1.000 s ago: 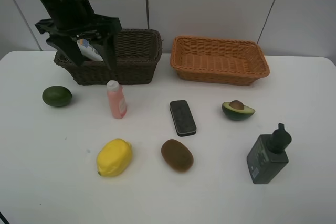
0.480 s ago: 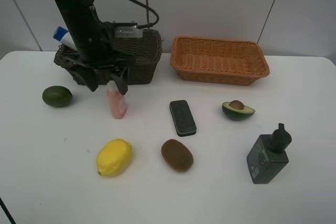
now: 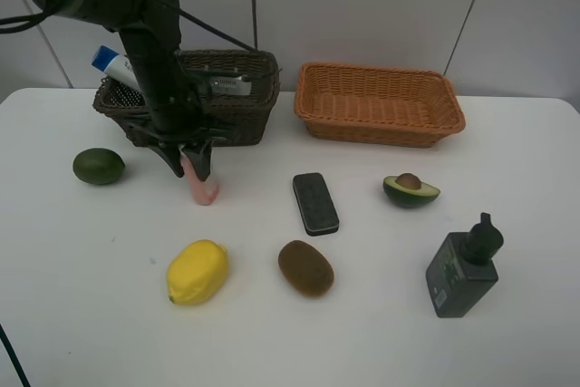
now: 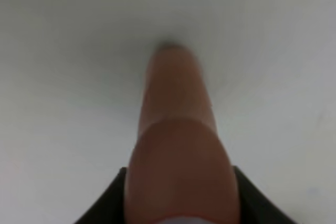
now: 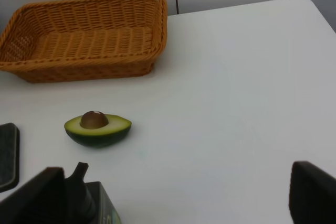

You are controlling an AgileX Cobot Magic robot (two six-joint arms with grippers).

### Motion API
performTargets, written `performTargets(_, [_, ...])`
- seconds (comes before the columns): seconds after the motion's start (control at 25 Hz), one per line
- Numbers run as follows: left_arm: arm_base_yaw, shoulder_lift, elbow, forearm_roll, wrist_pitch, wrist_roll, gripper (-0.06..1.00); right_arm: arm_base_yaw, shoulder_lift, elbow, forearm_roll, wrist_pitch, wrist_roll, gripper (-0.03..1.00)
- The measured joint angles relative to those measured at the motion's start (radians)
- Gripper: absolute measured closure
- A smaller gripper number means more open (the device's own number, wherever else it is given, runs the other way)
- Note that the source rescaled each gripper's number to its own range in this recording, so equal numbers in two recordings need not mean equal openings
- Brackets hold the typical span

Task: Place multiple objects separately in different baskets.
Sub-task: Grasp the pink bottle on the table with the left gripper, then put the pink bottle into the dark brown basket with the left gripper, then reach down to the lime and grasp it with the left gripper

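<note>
My left gripper (image 3: 190,165) is low over the table in front of the dark brown basket (image 3: 237,124), shut on the small pink bottle (image 3: 205,189), which fills the left wrist view (image 4: 176,129). The blue-capped white bottle (image 3: 113,64) lies in that basket's left end. The orange-tan basket (image 3: 381,129) (image 5: 79,69) holds nothing. The green fruit (image 3: 99,166), lemon (image 3: 197,271), kiwi (image 3: 305,267), black block (image 3: 315,203), halved avocado (image 3: 410,190) (image 5: 97,128) and dark grey pump bottle (image 3: 464,269) (image 5: 86,198) lie on the table. My right gripper (image 5: 181,198) is open on the near side of the pump bottle.
The white table (image 3: 82,314) runs to a wall behind the baskets. The left arm's cable hangs over the dark basket. The right arm does not show in the high view.
My left gripper left the dark basket without the blue-capped bottle, came down over the pink bottle and narrowed its fingers onto it. Nothing else moved.
</note>
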Motion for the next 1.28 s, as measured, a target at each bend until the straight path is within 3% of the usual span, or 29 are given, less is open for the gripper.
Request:
performTargets(0.24, [0.000,0.000,-0.037,0.047,0.069,0.000,0.93,0.000,0.000,0.000,0.000,0.000,0.000,-0.03])
performTargets(0.48, [0.001,-0.032,-0.281,-0.007,0.197,0.016,0.93,0.000,0.000,0.000,0.000,0.000,0.000,-0.03])
performTargets(0.8, [0.075,0.079,-0.635,-0.018,0.214,-0.002,0.93,0.000,0.000,0.000,0.000,0.000,0.000,-0.03])
performTargets(1.04, [0.103,0.174,-0.694,0.074,0.197,0.016,0.92,0.000,0.000,0.000,0.000,0.000,0.000,-0.03])
performTargets(1.08, [0.103,0.178,-0.694,0.075,0.194,0.023,0.85,0.000,0.000,0.000,0.000,0.000,0.000,-0.03])
performTargets(1.2, [0.103,0.179,-0.700,0.075,0.185,0.031,0.20,0.000,0.000,0.000,0.000,0.000,0.000,-0.03])
performTargets(1.28, [0.103,0.179,-0.700,0.075,0.187,0.031,0.03,0.000,0.000,0.000,0.000,0.000,0.000,-0.03])
